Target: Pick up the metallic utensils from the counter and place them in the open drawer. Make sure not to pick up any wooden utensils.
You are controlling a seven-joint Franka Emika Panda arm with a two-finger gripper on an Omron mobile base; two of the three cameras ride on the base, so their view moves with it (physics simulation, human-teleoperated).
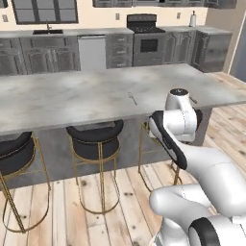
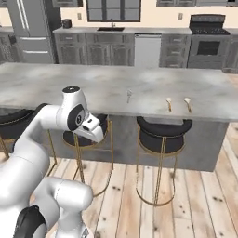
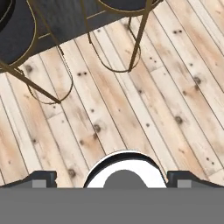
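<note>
A: Hand view has the claw (image 3: 112, 177) spread wide over the plank floor, holding nothing.

B: Then nothing is put away?

A: Apparently not. The fork (image 2: 129, 95) lies mid-counter (image 2: 93, 83); the wooden utensils (image 2: 178, 104) sit at its near edge. Knife and drawer can't be made out.

B: And the arm?

A: Folded, short of the stools (image 2: 160, 135).

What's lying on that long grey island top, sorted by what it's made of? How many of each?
Thin silver-grey metal fork: 1
Tan wooden-handled utensils with pale cream heads: 2
Total that can be made out on the light-grey marbled counter: 3
</note>
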